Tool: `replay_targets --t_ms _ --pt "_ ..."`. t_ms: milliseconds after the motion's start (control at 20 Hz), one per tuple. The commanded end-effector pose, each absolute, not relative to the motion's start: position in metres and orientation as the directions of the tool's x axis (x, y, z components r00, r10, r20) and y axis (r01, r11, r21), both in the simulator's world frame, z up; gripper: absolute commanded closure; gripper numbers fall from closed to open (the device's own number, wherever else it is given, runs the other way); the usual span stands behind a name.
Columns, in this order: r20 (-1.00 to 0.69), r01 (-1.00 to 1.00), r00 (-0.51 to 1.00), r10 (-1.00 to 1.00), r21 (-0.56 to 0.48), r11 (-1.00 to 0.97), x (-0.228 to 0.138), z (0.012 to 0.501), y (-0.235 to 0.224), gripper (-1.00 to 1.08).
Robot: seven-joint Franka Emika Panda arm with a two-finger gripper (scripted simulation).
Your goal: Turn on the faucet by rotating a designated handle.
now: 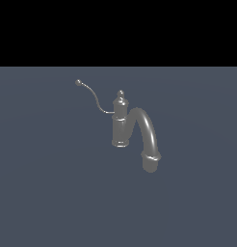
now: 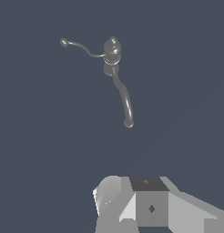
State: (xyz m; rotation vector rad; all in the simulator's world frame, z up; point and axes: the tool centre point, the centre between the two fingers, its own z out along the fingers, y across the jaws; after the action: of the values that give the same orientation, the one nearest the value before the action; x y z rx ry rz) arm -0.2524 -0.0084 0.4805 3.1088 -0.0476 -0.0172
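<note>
The grey metallic faucet stands on the dark floor, with an upright ringed post, a finial on top and a thick arched spout bending down toward the exterior view's right. The handle, a thin curved wire lever with a small round knob, sticks out from the post toward the exterior view's left. In the wrist view the faucet is seen from above, with the handle and the spout. My gripper shows only partly at the frame's edge, well apart from the faucet, holding nothing. It is out of the exterior view.
The faucet stands on a flat blue-grey floor. Nothing else is in view.
</note>
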Motion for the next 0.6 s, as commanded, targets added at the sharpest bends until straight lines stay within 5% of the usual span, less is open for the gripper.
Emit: replay_targets --t_ms 0,550 --pt "-0.010 -0.037 0.999 -0.038 0.031 -0.999 -0.250 0.480 -0.008 1.08" --pt "-0.009 -0.151 0.989 -0.151 0.009 -0.989 -0.219 0.471 -0.001 1.08"
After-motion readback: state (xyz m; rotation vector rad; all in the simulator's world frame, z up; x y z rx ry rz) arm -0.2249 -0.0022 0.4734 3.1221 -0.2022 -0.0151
